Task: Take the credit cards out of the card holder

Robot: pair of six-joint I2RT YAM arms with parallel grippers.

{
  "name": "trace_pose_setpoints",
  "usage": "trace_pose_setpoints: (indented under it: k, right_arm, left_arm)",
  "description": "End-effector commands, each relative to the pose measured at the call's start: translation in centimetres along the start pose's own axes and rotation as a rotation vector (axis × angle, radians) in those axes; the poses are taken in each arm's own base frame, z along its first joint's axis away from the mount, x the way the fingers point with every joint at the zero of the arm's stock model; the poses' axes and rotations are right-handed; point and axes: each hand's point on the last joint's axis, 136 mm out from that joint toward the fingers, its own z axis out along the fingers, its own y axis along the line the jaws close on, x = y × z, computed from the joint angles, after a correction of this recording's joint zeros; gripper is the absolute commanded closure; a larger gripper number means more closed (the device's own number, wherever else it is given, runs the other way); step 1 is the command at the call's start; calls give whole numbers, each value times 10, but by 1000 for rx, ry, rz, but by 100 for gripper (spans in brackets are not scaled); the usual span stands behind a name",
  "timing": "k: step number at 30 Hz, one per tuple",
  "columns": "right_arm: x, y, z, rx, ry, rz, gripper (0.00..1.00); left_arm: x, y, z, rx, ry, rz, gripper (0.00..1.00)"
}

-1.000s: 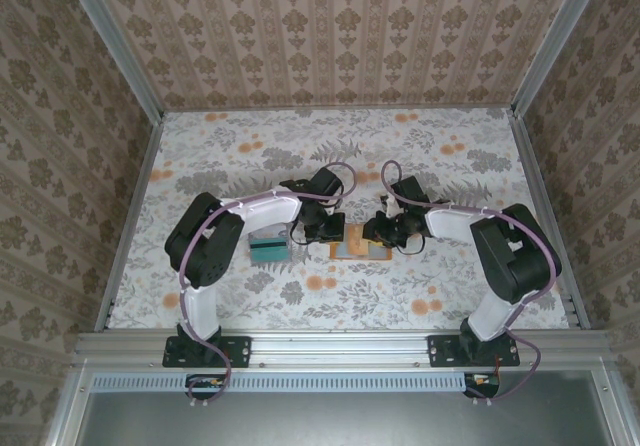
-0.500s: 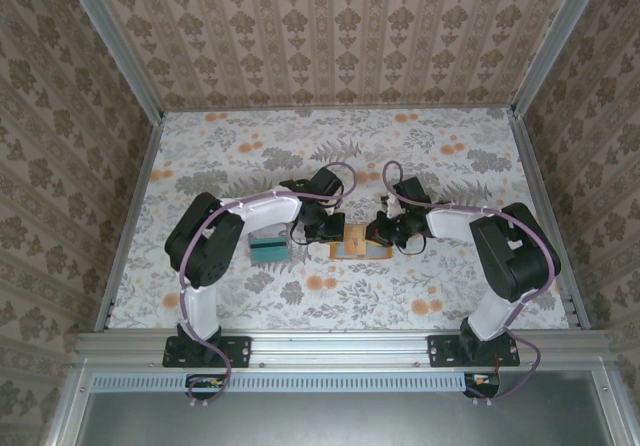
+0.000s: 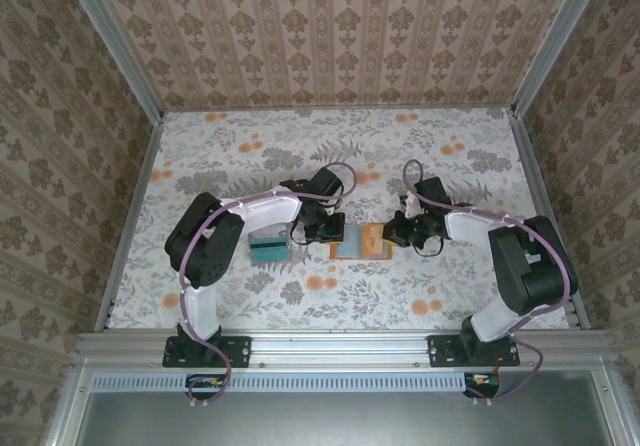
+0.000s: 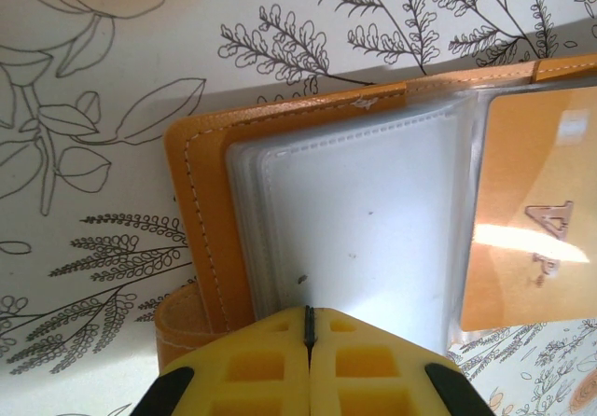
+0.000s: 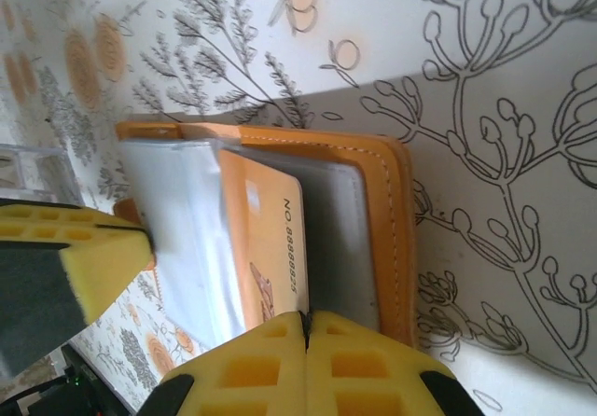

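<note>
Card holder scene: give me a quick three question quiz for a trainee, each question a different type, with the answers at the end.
1. True or false: the card holder lies open on the table.
2. The numbered card at the right gripper is: A teal, B orange, C pink?
3. Fill in: in the top view the loose cards lie to the holder's ____.
Key: 1 true; 2 B; 3 left.

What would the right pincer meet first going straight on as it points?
The orange plastic card with a printed number; its edge sits at the tips of the shut right pincer, apparently pinched.
</note>
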Motion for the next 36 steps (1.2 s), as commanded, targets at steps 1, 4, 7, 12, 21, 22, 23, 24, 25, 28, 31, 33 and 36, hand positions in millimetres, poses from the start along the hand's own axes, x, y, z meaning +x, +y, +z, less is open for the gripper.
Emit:
trace_pose_setpoints:
  k: [1,4,7,12,21,22,23,24,25,28,31,33,36]
  right_arm:
    - [5,7,-14,-5,-1,-38,100]
    - [0,14,-25,-1,-23,-63,100]
    - [-6,24,-38,7,-51,-97,100]
    - [-19,40,-59,38,-97,-170,100]
    - [-31,99,-76,76,-125,-441,100]
    - [-30,105,-74,75,-118,-473,100]
    - [-30,113,-71,74,-111,-508,100]
    - [-29,122,-68,70,-100,-551,100]
    - [-29,132,-64,73,-93,-598,100]
    - [-26,157,-52,96,-76,-751,100]
    - [-24,183,-38,82,-66,-883,100]
    - [-24,200,-28,56,-66,-962,100]
    - [-26,222,-16,32,-67,-1079,100]
  left_arm:
    - [8,18,3,-74,39,-18,94]
    - [1,9,-10,-56,11,-9,94]
    - [-10,-3,-28,-15,-29,-8,93]
    - [-32,-14,-70,56,-137,-21,91]
    - [-47,19,-157,8,-380,-76,54]
    - [-46,25,-165,4,-402,-87,49]
    - [-45,33,-174,-2,-427,-102,43]
    - [-43,41,-183,-12,-454,-117,33]
    - [-41,49,-191,-28,-478,-134,21]
    - [-32,74,-215,-86,-545,-179,0]
    - [-20,103,-234,-147,-595,-254,0]
    - [-10,121,-243,-176,-614,-309,0]
    - [5,136,-253,-187,-647,-348,0]
